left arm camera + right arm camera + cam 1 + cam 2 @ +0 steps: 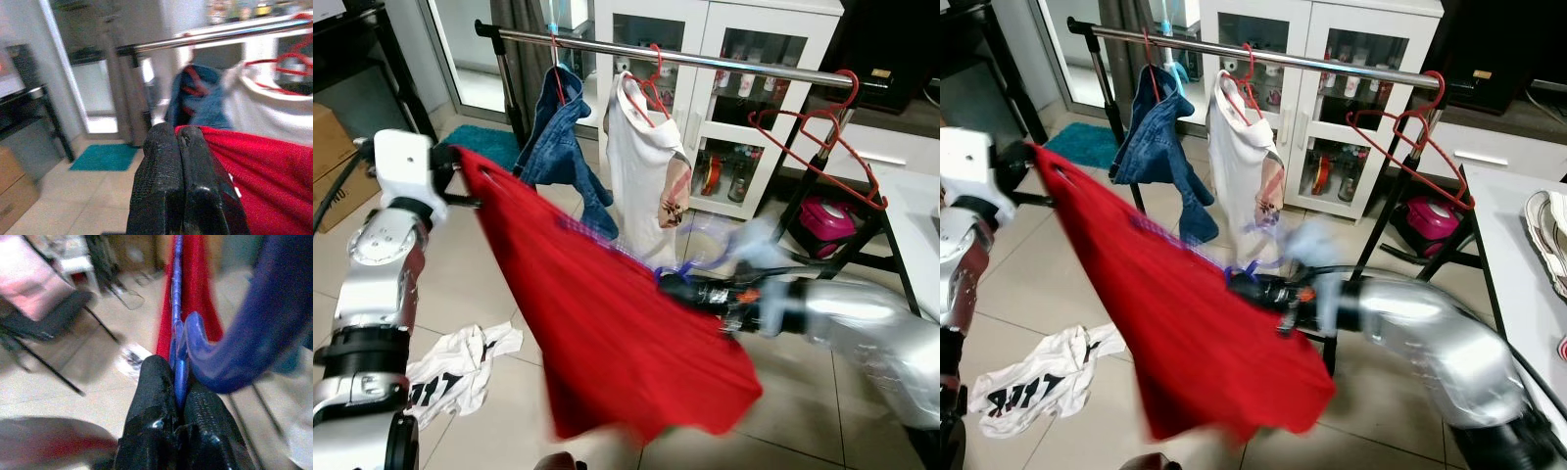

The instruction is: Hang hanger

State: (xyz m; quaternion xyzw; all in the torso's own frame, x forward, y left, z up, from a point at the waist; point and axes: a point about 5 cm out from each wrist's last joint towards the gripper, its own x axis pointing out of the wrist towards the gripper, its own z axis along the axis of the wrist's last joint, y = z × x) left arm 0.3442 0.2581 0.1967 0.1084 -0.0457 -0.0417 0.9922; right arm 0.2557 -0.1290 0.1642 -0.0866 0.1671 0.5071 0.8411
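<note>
- Down on the pale floor tiles at far left, a crumpled white T-shirt (460, 367) with black print lies in a heap.
- Just above it, the left gripper (183, 142) has its ridged black fingers pressed together, pinching the corner of the red garment (607, 323).
- That soft red cloth stretches taut on a slant between the two arms, its lower edge blurred.
- Behind it runs the shiny metal rail (685, 57); a blue denim piece (558, 137) hangs there, then a white shirt (641, 166) on a red hanger (651, 88).
- Centre-right, the right gripper (178, 399) is clamped shut on the blue plastic hanger (234, 342), its thin bar squeezed between the textured pads and the broad curved hook arching away.
- That hanger sits at the red cloth's upper edge, below the rail and well short of it.
- Far right, an empty red wire hanger dangles off the rail's end, glass-door cabinet (744, 88) behind.
</note>
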